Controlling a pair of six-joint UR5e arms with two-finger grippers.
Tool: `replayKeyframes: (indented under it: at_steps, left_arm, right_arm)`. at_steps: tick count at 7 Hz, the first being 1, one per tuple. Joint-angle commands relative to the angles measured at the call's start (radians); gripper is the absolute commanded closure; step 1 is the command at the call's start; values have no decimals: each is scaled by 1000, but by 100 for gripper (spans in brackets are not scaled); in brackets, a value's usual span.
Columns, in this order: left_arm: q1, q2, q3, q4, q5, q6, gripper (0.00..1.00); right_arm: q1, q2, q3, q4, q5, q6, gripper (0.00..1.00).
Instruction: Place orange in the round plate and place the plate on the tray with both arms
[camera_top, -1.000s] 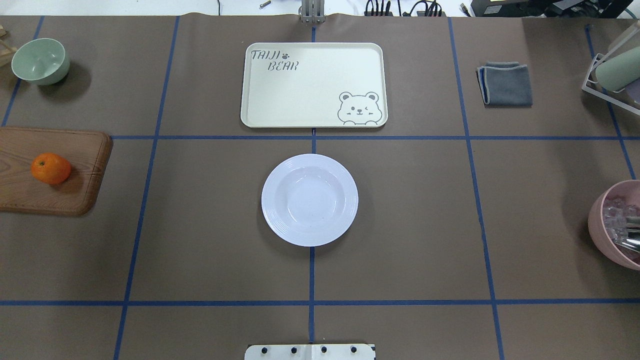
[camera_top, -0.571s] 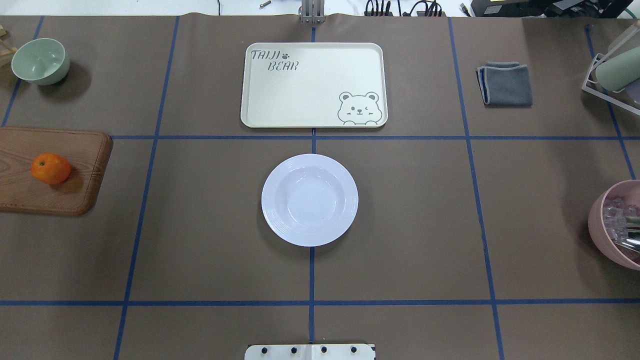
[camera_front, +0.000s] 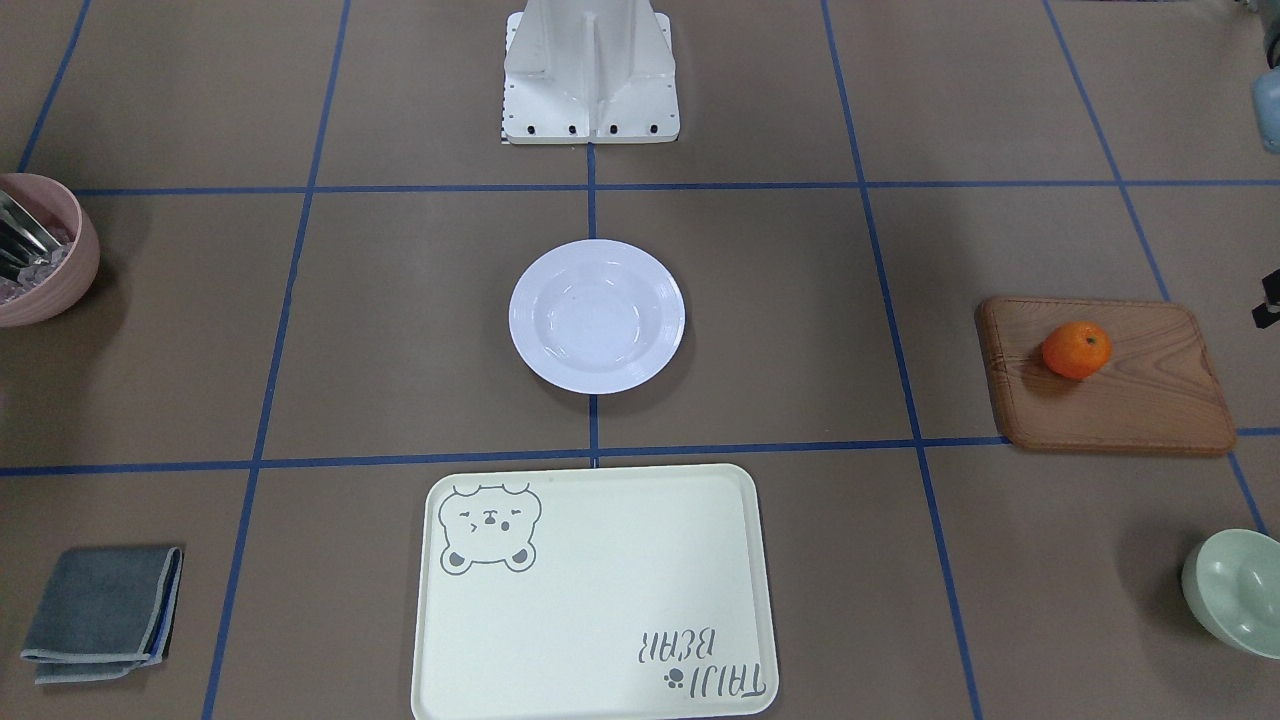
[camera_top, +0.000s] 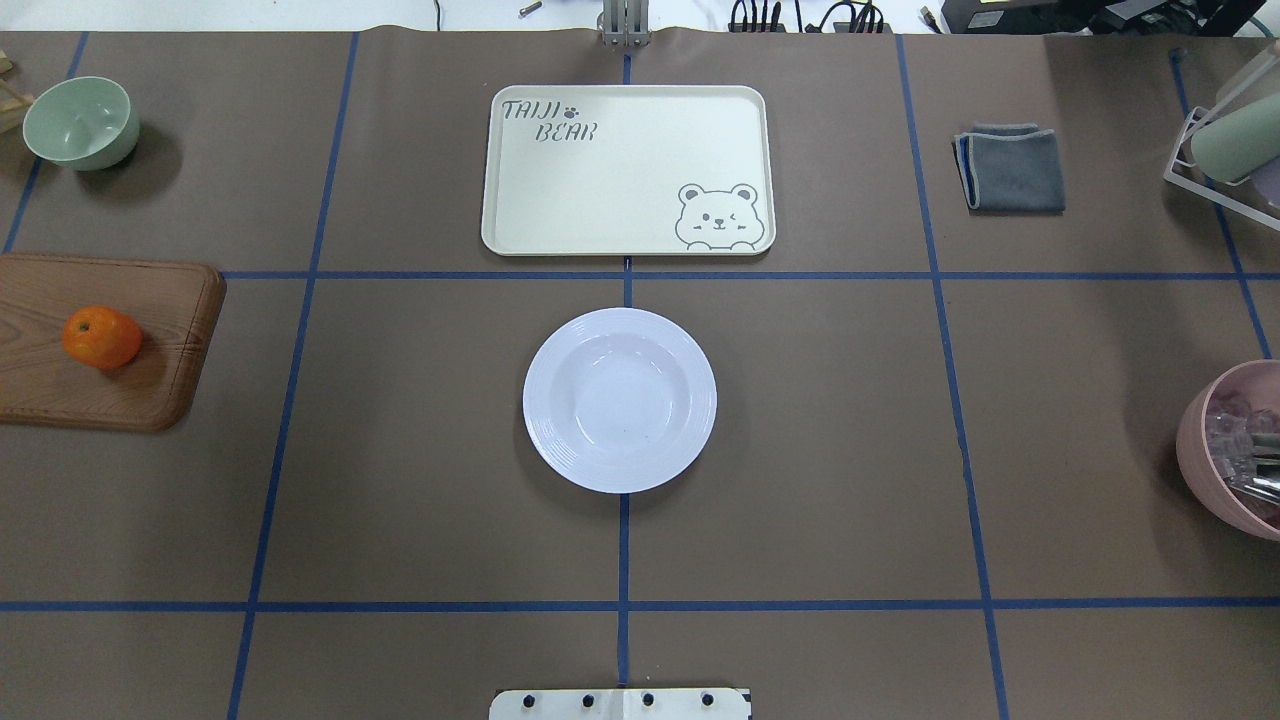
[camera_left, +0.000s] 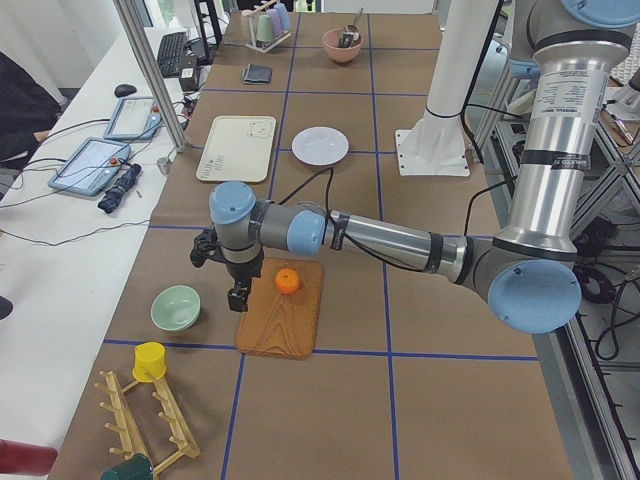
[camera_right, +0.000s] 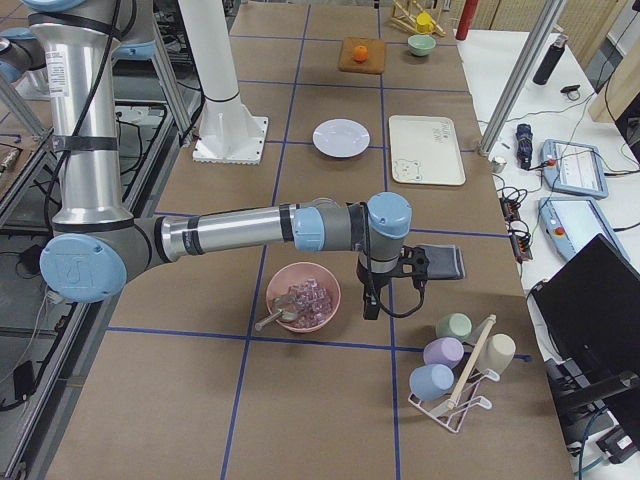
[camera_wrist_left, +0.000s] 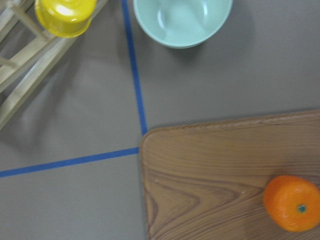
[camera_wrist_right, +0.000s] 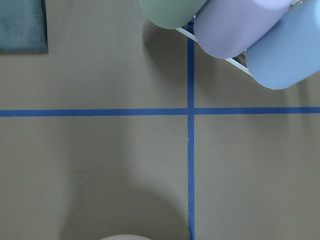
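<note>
The orange (camera_top: 101, 337) lies on a brown wooden board at the table's left end; the left wrist view has the orange (camera_wrist_left: 292, 202) at its lower right. The empty white round plate (camera_top: 620, 400) sits at mid-table. Beyond it lies the cream tray (camera_top: 628, 170), also empty. My left gripper (camera_left: 238, 297) hangs just outside the board's outer edge, beside the orange (camera_left: 287, 280); it is open. My right gripper (camera_right: 370, 308) hovers between a pink bowl and a grey cloth at the other end; it is open too.
The wooden board (camera_top: 150, 390) and a pale-green bowl (camera_top: 80, 122) are at the left end, with a yellow cup (camera_left: 149, 360) on a wooden rack. A pink bowl (camera_top: 1235, 450), a folded grey cloth (camera_top: 1010, 167) and a rack of cups (camera_right: 455, 370) are at the right end.
</note>
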Motion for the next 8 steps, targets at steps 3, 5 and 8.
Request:
replayKeyframes:
  at_steps: [3, 5, 8]
  left_arm:
    - [197, 5, 37, -225, 6, -343, 1]
    - [236, 5, 69, -227, 6, -335, 1]
    - [256, 5, 106, -230, 7, -329, 1]
  right_arm:
    - [1, 3, -6, 1, 5, 5, 0]
    - [-1, 3, -4, 1, 5, 5, 0]
    - [-1, 3, -4, 1, 6, 5, 0]
